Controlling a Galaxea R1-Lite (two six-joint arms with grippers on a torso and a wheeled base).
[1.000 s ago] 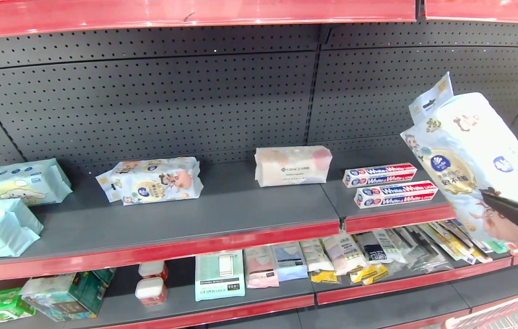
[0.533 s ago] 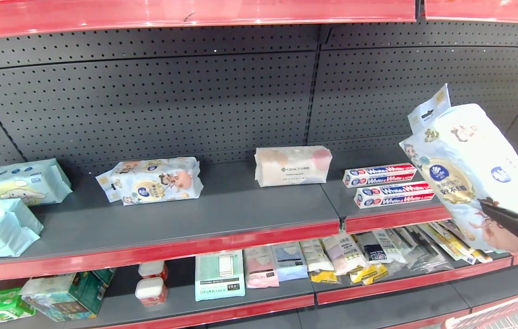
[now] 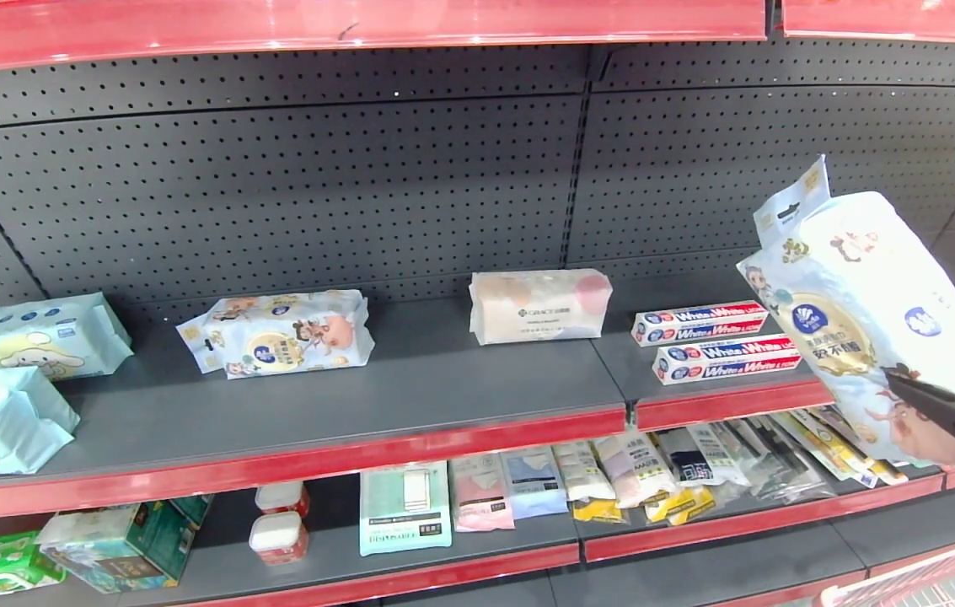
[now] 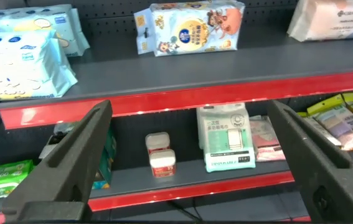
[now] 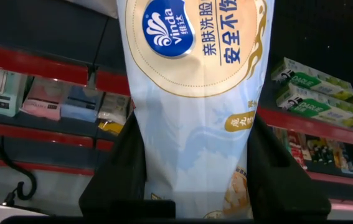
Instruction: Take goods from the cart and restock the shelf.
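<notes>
**Restock under way: one pack in transit**

Wipes pack (image 3: 865, 303): clamped in right gripper (image 5: 195, 168), held aloft beside toothpaste boxes (image 3: 717, 341), not yet on shelf (image 3: 410, 396). Left gripper (image 4: 188, 165): spread wide, empty. Matching pack (image 3: 279, 333) already shelved; placement outstanding.

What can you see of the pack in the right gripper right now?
The pack is a soft, puffy plastic bag, white and pale blue, printed with cartoon figures and a round gold emblem, with a flat sealed flap at its upper end. It looks full and undamaged. It hangs in the air, tilted with the flap end up, in front of the right end of the shelf, beside the toothpaste boxes. The right gripper clamps its lower end between two black fingers. Nothing else appears to touch it.
</notes>
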